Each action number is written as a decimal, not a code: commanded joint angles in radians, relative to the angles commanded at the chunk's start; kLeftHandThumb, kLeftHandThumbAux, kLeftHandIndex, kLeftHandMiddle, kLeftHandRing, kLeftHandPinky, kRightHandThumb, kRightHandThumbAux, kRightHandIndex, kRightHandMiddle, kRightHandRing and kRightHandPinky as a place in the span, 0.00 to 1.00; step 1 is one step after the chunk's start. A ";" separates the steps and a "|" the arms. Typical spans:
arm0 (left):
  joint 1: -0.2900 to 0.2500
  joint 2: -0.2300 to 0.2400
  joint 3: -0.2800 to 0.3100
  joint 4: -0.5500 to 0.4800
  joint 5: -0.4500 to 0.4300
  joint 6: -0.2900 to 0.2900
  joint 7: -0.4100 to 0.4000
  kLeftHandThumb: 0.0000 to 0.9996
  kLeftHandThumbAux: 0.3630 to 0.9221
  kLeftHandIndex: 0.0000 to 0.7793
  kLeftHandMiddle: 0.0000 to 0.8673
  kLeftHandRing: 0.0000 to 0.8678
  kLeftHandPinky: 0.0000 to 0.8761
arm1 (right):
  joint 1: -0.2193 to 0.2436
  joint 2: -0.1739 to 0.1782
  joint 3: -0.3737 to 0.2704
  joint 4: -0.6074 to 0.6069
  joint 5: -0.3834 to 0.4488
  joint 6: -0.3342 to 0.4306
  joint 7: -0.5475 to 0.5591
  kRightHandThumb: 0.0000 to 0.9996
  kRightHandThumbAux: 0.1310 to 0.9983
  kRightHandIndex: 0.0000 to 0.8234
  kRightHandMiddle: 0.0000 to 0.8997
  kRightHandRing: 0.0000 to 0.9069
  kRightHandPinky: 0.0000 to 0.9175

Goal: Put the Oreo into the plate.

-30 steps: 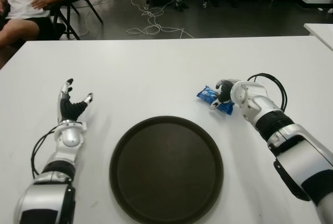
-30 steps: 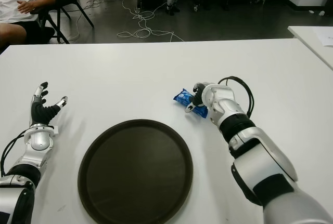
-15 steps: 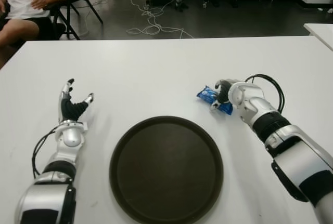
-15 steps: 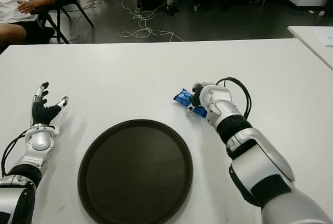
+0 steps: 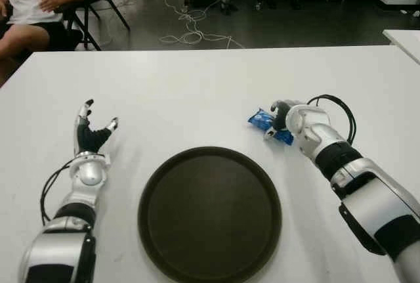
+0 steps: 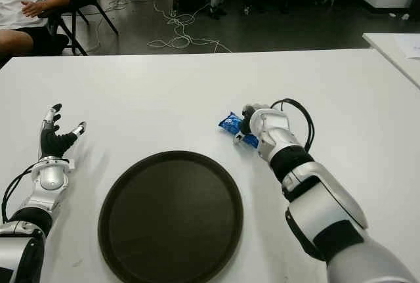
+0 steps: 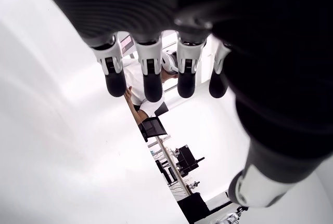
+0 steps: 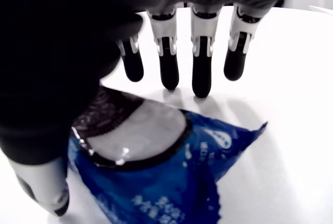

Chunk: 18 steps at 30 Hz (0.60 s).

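Right hand (image 5: 281, 117) over Oreo pack (image 5: 266, 124), fingers spread, ungripped (barely shifted since earlier); plate (image 5: 210, 214) near, unobstructed; left hand (image 5: 90, 132) spread.

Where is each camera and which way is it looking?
Left eye view: on the robot's head, looking down at the white table; shows both arms, the left hand left of the dark plate.
Right eye view: same head, slightly shifted; same scene.
Left wrist view: on the left wrist, looking past its spread fingers at a seated person.
Right wrist view: on the right wrist, looking at its right hand over the blue Oreo packet.
Shared: eye views also show that packet under the right hand.
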 joint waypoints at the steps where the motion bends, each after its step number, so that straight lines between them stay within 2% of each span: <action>1: 0.000 0.000 0.000 0.000 0.000 0.001 -0.001 0.00 0.70 0.08 0.10 0.07 0.04 | -0.001 0.001 0.002 0.002 -0.001 0.001 0.000 0.00 0.68 0.23 0.23 0.23 0.20; 8: -0.001 -0.001 0.000 -0.001 -0.001 0.005 -0.003 0.00 0.68 0.09 0.10 0.07 0.04 | -0.002 0.003 0.008 0.009 -0.005 -0.001 0.000 0.00 0.69 0.23 0.24 0.23 0.17; 18: 0.002 -0.003 -0.002 -0.006 0.004 0.002 0.012 0.00 0.74 0.08 0.11 0.08 0.05 | 0.000 0.005 0.012 0.007 -0.011 0.006 -0.009 0.00 0.70 0.23 0.24 0.24 0.18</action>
